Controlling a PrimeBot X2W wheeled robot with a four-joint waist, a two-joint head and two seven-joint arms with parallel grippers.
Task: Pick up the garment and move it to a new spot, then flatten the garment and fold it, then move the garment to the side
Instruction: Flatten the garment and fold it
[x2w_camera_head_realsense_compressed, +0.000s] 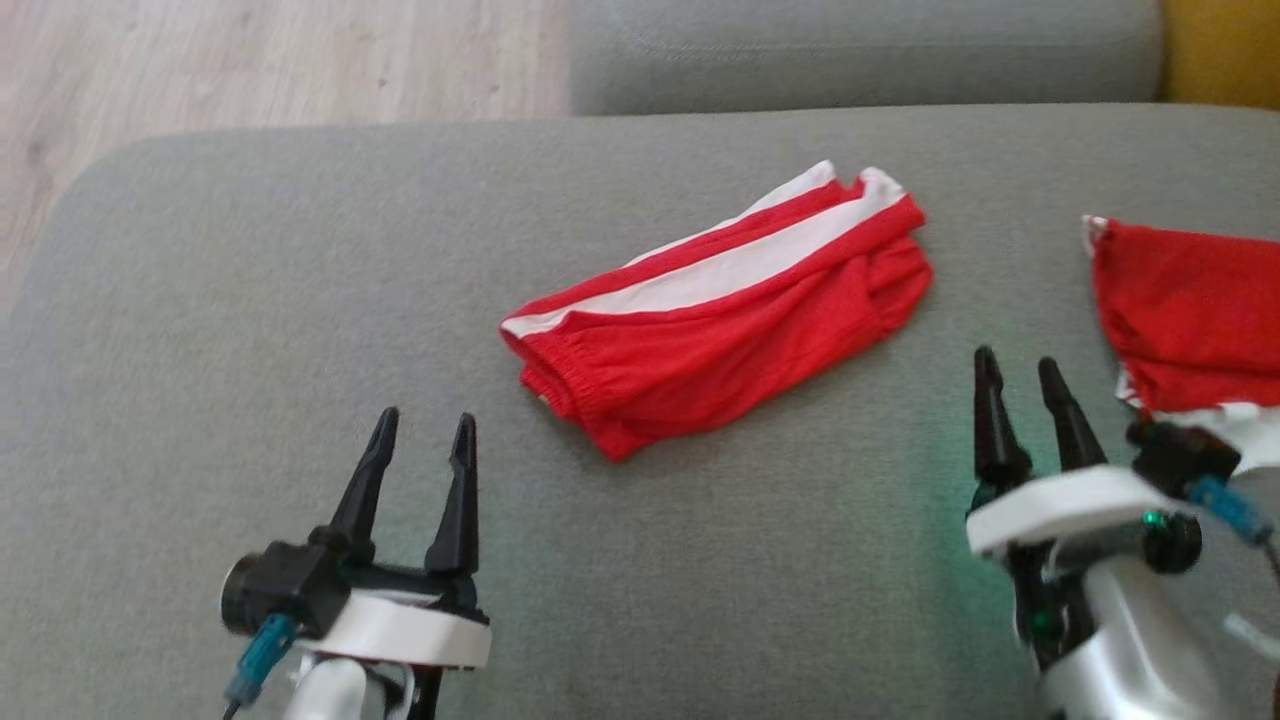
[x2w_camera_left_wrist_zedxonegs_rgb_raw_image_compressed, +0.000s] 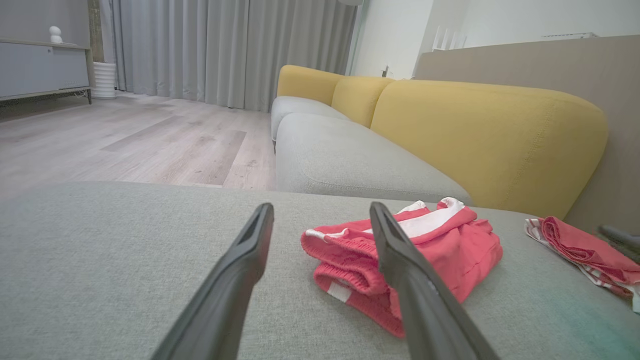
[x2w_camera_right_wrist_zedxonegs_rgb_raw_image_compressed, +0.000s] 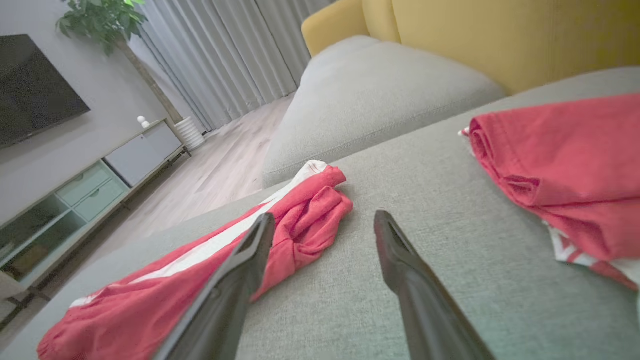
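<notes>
Head view. Red fabric shorts with a white side stripe (x2w_camera_head_realsense_compressed: 720, 310) lie in the centre of frame on the grey fabric sofa seat (x2w_camera_head_realsense_compressed: 250, 300), touched by neither arm. Their long axis runs diagonally: elastic waistband at lower left, leg hems at upper right. The left tool (x2w_camera_head_realsense_compressed: 427, 416) is at lower left with its fingers spread and nothing between them; the waistband end lies up and to the right of it, near. The right tool (x2w_camera_head_realsense_compressed: 1016, 358) is at lower right, also spread and empty; the hem end lies up and to the left of it. A second red garment with white trim (x2w_camera_head_realsense_compressed: 1185, 310) sits at the right edge, just beside the right tool.

Left wrist view. The fingers are parted. The shorts lie ahead and right of centre, partly behind the right-hand finger, waistband end nearest. The yellow sofa back (x2w_camera_left_wrist_zedxonegs_rgb_raw_image_compressed: 480, 135) is beyond.

Right wrist view. The fingers are parted. The shorts stretch from lower left to centre, crossing behind the left-hand finger, so they lie off-axis to the left.

Judgement: each arm faces one end of the diagonal, and the left looks slightly nearer. A two-arm pickup calls for both tools to close inward along that axis.
</notes>
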